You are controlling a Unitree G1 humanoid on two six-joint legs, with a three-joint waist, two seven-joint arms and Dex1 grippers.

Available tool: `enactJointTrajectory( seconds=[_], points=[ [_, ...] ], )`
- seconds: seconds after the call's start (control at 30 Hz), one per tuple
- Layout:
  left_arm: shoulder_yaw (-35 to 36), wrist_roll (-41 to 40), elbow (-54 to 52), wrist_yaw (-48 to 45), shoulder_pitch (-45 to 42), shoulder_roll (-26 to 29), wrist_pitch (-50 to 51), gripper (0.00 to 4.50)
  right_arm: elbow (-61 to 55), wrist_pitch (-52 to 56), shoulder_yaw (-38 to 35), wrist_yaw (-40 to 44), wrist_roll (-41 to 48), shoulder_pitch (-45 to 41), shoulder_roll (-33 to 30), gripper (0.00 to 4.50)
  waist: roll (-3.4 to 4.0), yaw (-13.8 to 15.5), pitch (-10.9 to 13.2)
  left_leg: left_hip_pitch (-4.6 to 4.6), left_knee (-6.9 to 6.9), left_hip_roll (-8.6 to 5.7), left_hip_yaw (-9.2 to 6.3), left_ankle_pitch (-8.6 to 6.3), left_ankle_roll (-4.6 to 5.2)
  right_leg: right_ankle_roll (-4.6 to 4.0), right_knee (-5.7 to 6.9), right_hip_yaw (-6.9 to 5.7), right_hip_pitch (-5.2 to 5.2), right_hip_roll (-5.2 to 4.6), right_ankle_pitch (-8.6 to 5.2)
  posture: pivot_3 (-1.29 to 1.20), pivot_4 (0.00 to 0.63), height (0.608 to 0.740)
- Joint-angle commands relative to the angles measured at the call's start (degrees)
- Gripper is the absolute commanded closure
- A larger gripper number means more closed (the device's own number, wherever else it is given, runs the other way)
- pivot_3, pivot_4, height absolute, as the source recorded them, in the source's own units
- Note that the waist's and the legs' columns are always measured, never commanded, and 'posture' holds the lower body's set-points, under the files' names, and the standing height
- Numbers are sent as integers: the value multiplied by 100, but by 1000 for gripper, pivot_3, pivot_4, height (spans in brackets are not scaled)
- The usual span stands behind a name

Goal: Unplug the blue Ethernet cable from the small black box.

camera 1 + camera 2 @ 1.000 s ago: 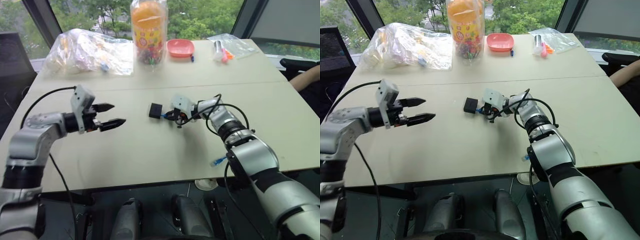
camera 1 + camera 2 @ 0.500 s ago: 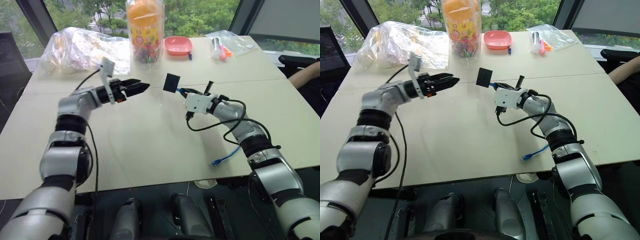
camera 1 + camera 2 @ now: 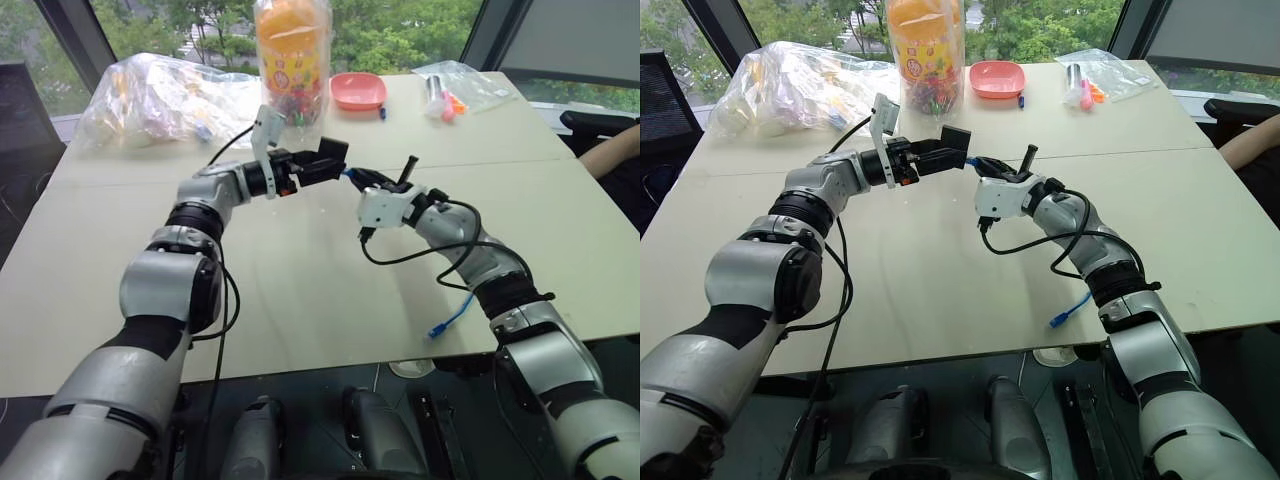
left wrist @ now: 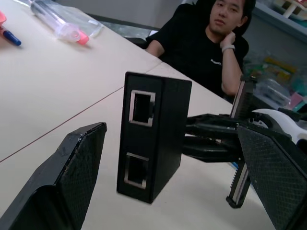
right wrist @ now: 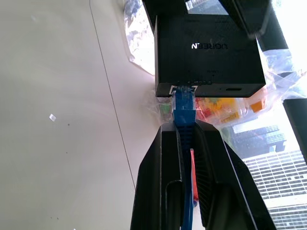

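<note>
Holding the blue Ethernet cable (image 5: 183,108) right behind its plug, the right claw (image 3: 980,165) is pinched tight on the cord and keeps it up off the counter (image 3: 300,290). That plug is still seated in the small black box (image 5: 209,48), which hangs in the air straight off the right claw's tips, carried by nothing but the cable. The rest of the blue cord trails back under the right arm, and its free end (image 3: 437,327) dangles near the counter's front edge, well behind that claw.

The left claw (image 3: 322,165) comes in from the opposite side with its fingers (image 4: 76,172) spread wide. The box sits in the gap between them, two empty ports facing back at the left wrist, and neither finger looks to be touching it.

Further out past both claws there's a tall jar of colourful stuff (image 3: 295,60), a pink dish (image 3: 358,92) and some clear plastic bags (image 3: 165,100). A person (image 4: 211,43) sits beyond the counter.
</note>
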Motion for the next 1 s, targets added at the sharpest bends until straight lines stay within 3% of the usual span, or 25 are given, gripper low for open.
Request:
enactJointTrajectory(
  seconds=[0.03,0.4,0.5,0.77,0.9,1.0],
  points=[
    [160,87,-15,-49,-247,45,-83,0,-387,-31,-21,-57,-23,-8,-12,4487,0,0,0,0,0,0,0,0,0,0,0,0,0,0,0,0,150,740],
    [530,126,27,60,-249,215,-5,0,-538,16,-17,-35,-61,79,-34,4487,0,4,0,0,1,0,-2,0,0,0,2,0,0,0,0,0,150,740],
    [561,187,21,9,-235,221,-8,886,-523,7,-10,-33,-67,76,-27,4500,0,4,0,0,1,0,-2,0,0,0,2,0,0,0,0,0,150,740],
    [548,333,-5,-282,-182,195,10,3937,-526,-6,28,-38,-109,30,-10,4500,0,5,0,0,1,0,-1,0,0,0,2,0,0,0,0,0,150,740],
    [561,338,-11,-278,-144,191,17,4019,-611,7,20,95,-20,91,-7,4500,0,4,0,0,2,0,-2,0,0,0,3,0,0,0,0,0,150,740],
    [633,280,-20,-226,-55,202,64,4019,-871,235,-140,234,174,295,-38,3303,0,4,0,1,1,0,-2,0,0,0,3,-1,0,0,0,0,150,740]
  ],
)
